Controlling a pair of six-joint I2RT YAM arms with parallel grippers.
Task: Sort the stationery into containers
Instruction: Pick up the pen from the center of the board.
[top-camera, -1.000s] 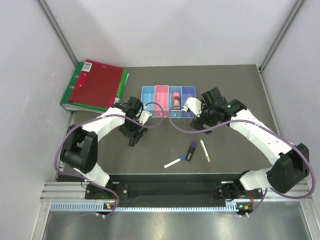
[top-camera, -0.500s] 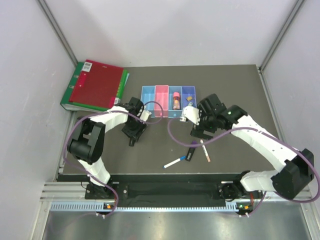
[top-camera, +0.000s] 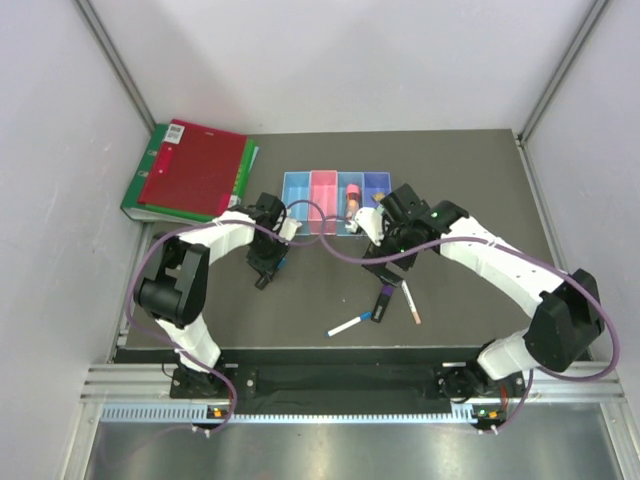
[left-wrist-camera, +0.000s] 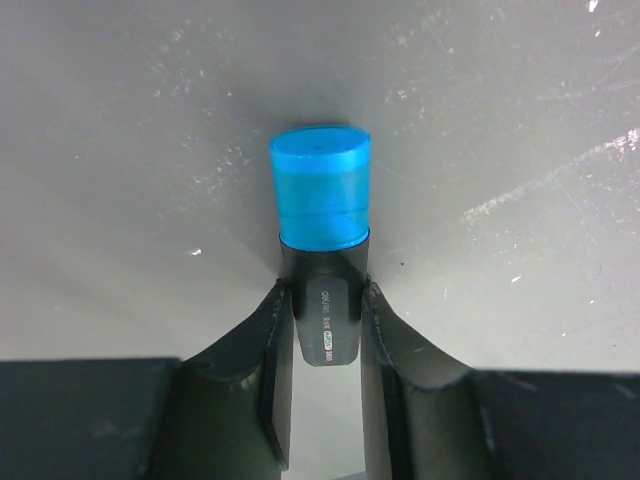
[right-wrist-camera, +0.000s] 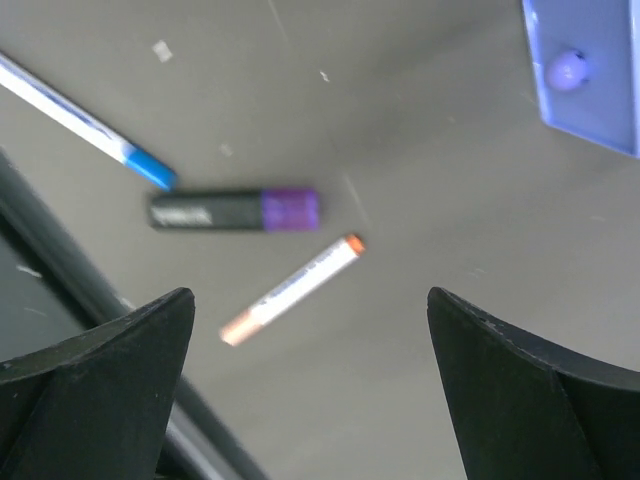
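Grip comes first: your left hand (left-wrist-camera: 322, 300) has its two dark fingers drawn in until they press on both flanks of the blue-capped black highlighter (left-wrist-camera: 320, 200). They clamp the flat-sided black barrel just behind the cap. That is a sensible place to hold it, since the barrel is narrower than the cap and its flat sides give the pads something to bear on, while the rounded, glossy cap would likely slip. The highlighter points away from the wrist, low over the matt grey worktop (top-camera: 470, 160) on the left, near the row of four joined translucent plastic bins (top-camera: 297, 178). You cannot tell from these views whether it has left the surface.

Your right hand (right-wrist-camera: 310, 296) is spread wide and holds nothing. It hangs above three loose pieces lying close together, two of them touching: a purple-and-black highlighter (right-wrist-camera: 235, 210), a thin pinkish pen (right-wrist-camera: 290, 288) and a white pen with a blue cap (right-wrist-camera: 90, 128). Wide jaws suit an approach from above to any of them. The pens are slim, round and smooth, so they would probably roll if nudged.

One middle bin holds a pink-capped brown bottle (top-camera: 352, 200). The bins are shallow, thin-walled and rectangular, set along the far side. A red binder (top-camera: 195, 165) lies stacked on a green binder (top-camera: 140, 205) at the far left.
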